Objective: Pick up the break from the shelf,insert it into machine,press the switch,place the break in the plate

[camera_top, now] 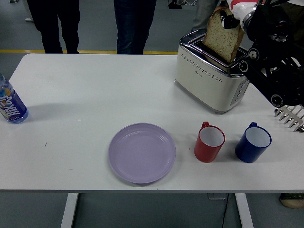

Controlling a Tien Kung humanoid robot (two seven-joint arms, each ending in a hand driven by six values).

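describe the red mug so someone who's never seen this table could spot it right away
Start at the cream and chrome toaster on the white table's right side and come toward the near edge. Two mugs stand there side by side; the red mug is the left one, between the lilac plate and the blue mug.
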